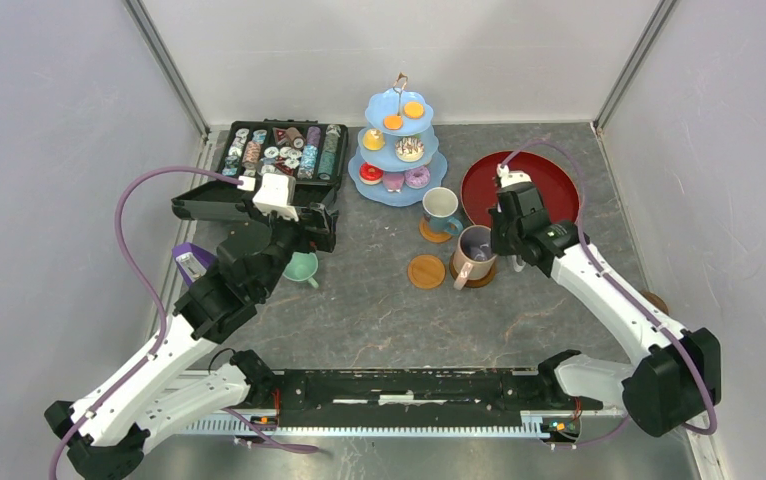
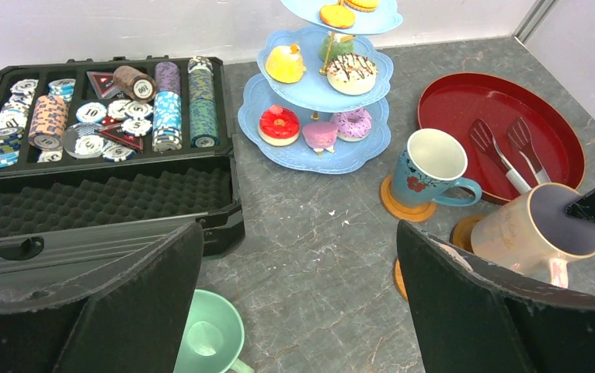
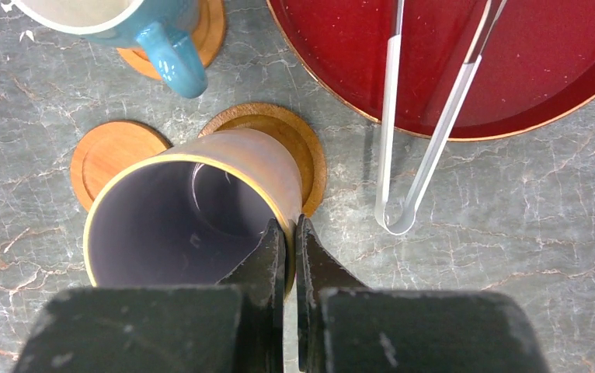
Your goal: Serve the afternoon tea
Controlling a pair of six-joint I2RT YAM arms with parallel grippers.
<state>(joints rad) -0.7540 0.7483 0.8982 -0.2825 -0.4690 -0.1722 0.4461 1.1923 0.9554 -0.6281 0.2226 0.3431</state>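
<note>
on my feed the pale-blue three-tier stand (image 2: pixel 310 159) sits at the back of the tabletop (image 2: pixel 318 233), just beside the open black case (image 2: pixel 108 198). it carries the pastries (image 2: pixel 279 124): two orange ones on top, a yellow one and a chocolate-striped one in the middle, and a red, a pink and a purple sprinkled one on the bottom tier. the case holds stacks of round chips (image 2: pixel 46 120), and dark ridged foam lines its open lid. the red tray (image 2: pixel 465 101) to the right of the stand holds the heads of the metal tongs (image 3: pixel 426 132), whose bent end pokes out over the rim onto the tabletop.

all three mugs i can see are empty. the white-and-blue mug (image 2: pixel 430 167) stands on a brown coaster (image 2: pixel 403 210) in front of the stand, its handle turned toward the tall pink mug (image 3: pixel 193 217). that one is purple inside with a gold rim and sits over a second coaster (image 3: pixel 298 136) near the tray; i cannot tell whether its base rests on it. a third coaster (image 3: pixel 116 151) lies bare just beside it. my right hand (image 3: pixel 290 233) is clenched on the tall mug's rim, one finger inside and one outside.

the mint green mug (image 2: pixel 209 338) is on the tabletop in front of the case, well apart from the other two. my left hand (image 2: pixel 300 233) hangs above it, fingers spread wide, grasping nothing.
</note>
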